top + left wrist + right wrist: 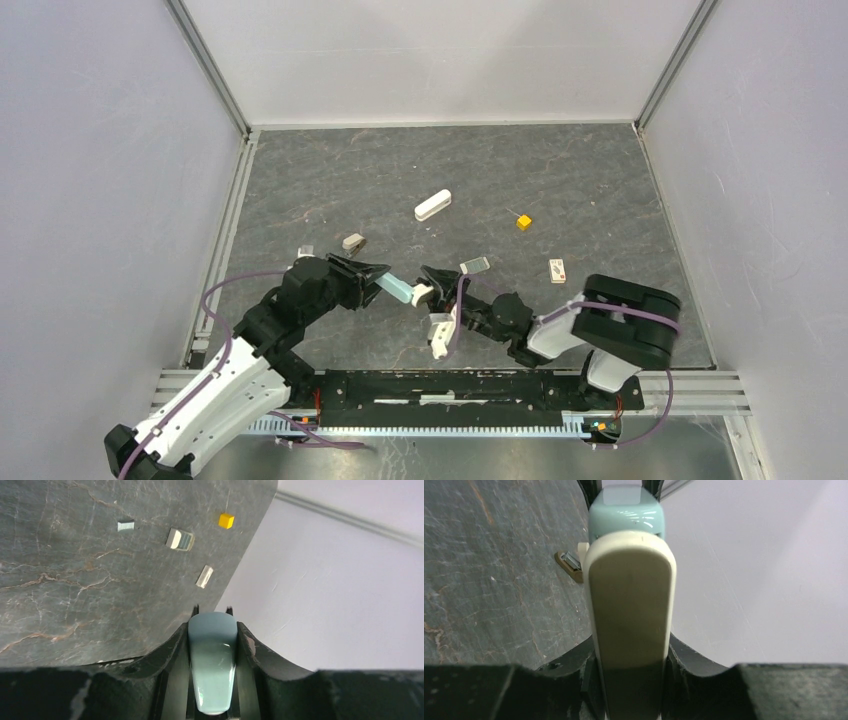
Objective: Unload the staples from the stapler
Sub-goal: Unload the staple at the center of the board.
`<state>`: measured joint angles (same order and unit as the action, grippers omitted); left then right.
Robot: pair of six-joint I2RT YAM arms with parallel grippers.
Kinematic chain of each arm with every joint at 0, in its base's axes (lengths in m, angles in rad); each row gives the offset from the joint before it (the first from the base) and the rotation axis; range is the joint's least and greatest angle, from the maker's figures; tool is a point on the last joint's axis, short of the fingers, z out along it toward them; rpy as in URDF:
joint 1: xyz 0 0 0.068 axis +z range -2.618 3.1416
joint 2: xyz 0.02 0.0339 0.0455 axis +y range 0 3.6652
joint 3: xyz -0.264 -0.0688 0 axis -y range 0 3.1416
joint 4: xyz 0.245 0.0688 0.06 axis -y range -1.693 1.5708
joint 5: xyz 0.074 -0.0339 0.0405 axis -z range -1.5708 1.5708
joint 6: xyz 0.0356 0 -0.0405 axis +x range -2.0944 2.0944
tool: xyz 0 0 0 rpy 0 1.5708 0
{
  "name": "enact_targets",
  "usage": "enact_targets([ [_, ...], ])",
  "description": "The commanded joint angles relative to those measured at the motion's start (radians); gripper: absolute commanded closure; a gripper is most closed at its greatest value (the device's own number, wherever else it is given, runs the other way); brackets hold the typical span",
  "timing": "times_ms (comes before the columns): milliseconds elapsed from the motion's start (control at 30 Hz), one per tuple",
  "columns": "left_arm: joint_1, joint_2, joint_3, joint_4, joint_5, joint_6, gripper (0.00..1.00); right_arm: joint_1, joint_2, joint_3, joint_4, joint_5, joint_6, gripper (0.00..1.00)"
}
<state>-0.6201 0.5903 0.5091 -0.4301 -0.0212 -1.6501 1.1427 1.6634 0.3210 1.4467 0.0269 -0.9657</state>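
Because the stapler [398,288] has to be opened before anything can come out of it, we are finding it held up in the lower centre of the top view, bridged between both arms and seemingly off the table [600,180]. Coming in from the left, the left gripper [383,279] is clamping the teal half. In its wrist view the fingers [176,640] are pressing both flanks of that rounded teal shell. Just to its right, the right gripper [432,287] is grasping the cream half, with its dark fingers hugging the cream arm in its wrist view and no gap that we can see. We are reading this as a two-handed hold: one side is anchoring the shell while the other is placed to swing or pull the cream part away and expose the magazine. Above centre a white oblong item [433,205] is lying. Further right, a small clear box [476,265], a yellow cube [524,222] and a small white card [557,270] are all sitting apart from the work.

The staples are not showing anywhere we can be sure of. We are judging them to be inside the stapler, whose channel is being hidden by fingers and shell in every view. A short silvery-grey piece [125,526] in the upper left of the left wrist view is too small to identify. A tan-rimmed thing [569,560] is being partly cut off behind the stapler.
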Motion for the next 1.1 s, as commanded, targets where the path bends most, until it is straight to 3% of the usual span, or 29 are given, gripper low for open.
enact_targets([
  [0, 0.019, -0.025, -0.056, -0.024, -0.235, -0.165, 0.98, -0.003, -0.167, -0.023, -0.149, -0.098, 0.007, 0.84],
  [133, 0.018, -0.014, -0.110, -0.068, -0.349, -0.268, 0.98, -0.002, -0.250, 0.056, -0.644, -0.116, 0.042, 0.87],
  [300, 0.019, 0.098, -0.161, -0.015, -0.371, -0.321, 0.98, 0.005, -0.229, 0.121, -0.877, -0.136, 0.076, 0.87],
  [500, 0.018, 0.218, -0.180, 0.021, -0.443, -0.371, 0.98, 0.009, -0.114, 0.229, -1.043, -0.128, 0.127, 0.86],
  [600, 0.018, 0.262, -0.183, 0.060, -0.443, -0.367, 0.98, 0.009, -0.106, 0.225, -1.030, -0.127, 0.147, 0.86],
  [833, 0.017, 0.211, -0.142, 0.137, -0.409, -0.191, 0.98, 0.007, -0.150, 0.253, -1.048, -0.061, 0.134, 0.82],
  [933, 0.018, 0.148, -0.169, 0.295, -0.322, -0.067, 0.98, 0.008, -0.178, 0.254, -1.052, -0.037, 0.103, 0.66],
  [1067, 0.019, 0.081, -0.247, 0.586, -0.201, 0.102, 0.98, 0.008, -0.240, 0.262, -1.074, -0.058, 0.098, 0.27],
])
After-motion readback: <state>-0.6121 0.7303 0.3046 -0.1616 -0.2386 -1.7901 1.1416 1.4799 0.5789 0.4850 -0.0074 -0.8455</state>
